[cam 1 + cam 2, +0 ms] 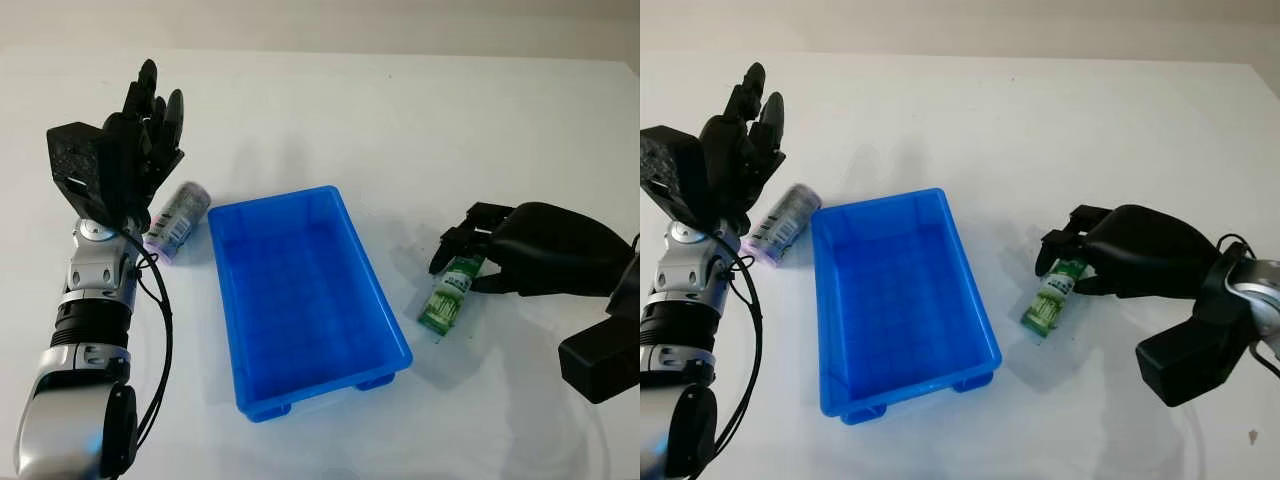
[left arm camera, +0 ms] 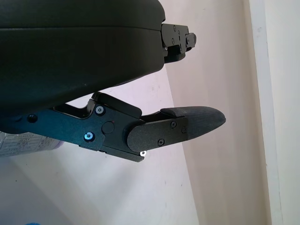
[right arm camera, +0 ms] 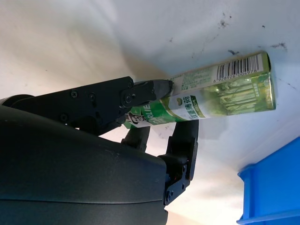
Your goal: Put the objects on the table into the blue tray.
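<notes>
Two things lie on our white tabletop [image 1: 420, 130] beside the blue tray [image 1: 300, 290]. Right of the tray we see a green packet [image 1: 445, 298] with a barcode and part of a word, "RLIE"; our right hand [image 1: 478, 255] closes its fingers around its upper end. Left of the tray lies a purple-capped tube [image 1: 176, 222], its label unreadable, with our open left hand [image 1: 140, 130] raised above it.

One blue tray [image 1: 300, 300] sits at centre. Two objects lie outside it: one green box [image 1: 447, 296] at three o'clock, one purple-capped bottle [image 1: 176, 222] at ten o'clock.
</notes>
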Controlling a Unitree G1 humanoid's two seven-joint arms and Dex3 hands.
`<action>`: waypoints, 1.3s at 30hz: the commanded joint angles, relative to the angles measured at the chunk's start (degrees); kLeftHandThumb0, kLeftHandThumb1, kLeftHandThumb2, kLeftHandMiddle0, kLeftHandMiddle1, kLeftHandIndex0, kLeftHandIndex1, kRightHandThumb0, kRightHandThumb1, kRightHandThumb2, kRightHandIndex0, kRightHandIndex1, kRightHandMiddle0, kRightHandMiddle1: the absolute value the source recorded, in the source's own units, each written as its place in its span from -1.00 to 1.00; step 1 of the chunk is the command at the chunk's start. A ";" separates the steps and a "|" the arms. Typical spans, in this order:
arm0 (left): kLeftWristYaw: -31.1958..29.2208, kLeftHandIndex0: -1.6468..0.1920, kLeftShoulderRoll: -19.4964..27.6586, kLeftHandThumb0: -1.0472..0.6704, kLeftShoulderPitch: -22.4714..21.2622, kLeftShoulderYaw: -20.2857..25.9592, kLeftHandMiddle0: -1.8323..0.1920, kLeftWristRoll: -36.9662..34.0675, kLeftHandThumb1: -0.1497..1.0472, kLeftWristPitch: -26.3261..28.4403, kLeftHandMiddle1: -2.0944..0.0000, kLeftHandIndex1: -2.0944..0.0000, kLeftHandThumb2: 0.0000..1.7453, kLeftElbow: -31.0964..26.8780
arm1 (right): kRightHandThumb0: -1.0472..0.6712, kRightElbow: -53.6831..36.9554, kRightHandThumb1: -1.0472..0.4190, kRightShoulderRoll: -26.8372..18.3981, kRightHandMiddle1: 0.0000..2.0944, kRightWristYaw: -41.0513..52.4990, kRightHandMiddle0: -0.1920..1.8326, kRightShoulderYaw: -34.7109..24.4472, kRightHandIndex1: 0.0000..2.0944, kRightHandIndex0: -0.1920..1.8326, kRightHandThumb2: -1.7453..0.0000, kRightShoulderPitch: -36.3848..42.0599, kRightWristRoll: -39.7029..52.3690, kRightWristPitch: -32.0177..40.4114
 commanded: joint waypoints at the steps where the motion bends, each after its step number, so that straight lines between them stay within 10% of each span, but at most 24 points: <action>1: -0.10 0.86 0.73 -0.53 -0.87 -0.10 0.88 0.05 1.00 -0.02 0.95 0.95 -0.33 -0.29 | 0.00 0.64 -1.00 1.33 0.37 -0.30 -0.68 0.89 0.52 -0.74 0.90 -0.67 0.55 -0.24; 9: -0.07 0.86 0.56 -0.52 -1.05 -0.21 0.88 0.12 1.00 0.25 0.95 0.95 -0.33 -0.08 | 0.04 -2.17 -0.95 2.02 0.31 -0.25 -0.58 0.03 0.86 -0.76 0.94 -3.87 0.90 4.23; 24: -0.21 0.85 0.64 -0.52 -1.39 -0.46 0.88 0.43 1.00 -0.24 0.95 0.95 -0.33 0.80 | 0.10 8.24 -0.72 6.72 -0.27 -6.45 -0.09 3.35 -0.02 -0.18 0.95 -23.57 -2.90 6.69; 31: -0.02 0.86 0.34 -0.51 -1.78 -0.77 0.88 0.55 1.00 -0.45 0.95 0.95 -0.33 1.47 | 0.10 9.50 -0.63 11.51 -0.26 -9.90 0.01 6.67 -0.05 -0.05 0.95 -29.09 -4.30 3.75; 39: 0.34 0.88 -0.11 -0.49 -1.62 -0.90 0.89 0.53 1.00 -0.51 0.95 0.96 -0.32 1.24 | 0.01 5.86 -0.68 17.26 0.20 -8.64 -0.19 8.24 0.15 -0.13 0.93 -31.52 -0.68 -0.17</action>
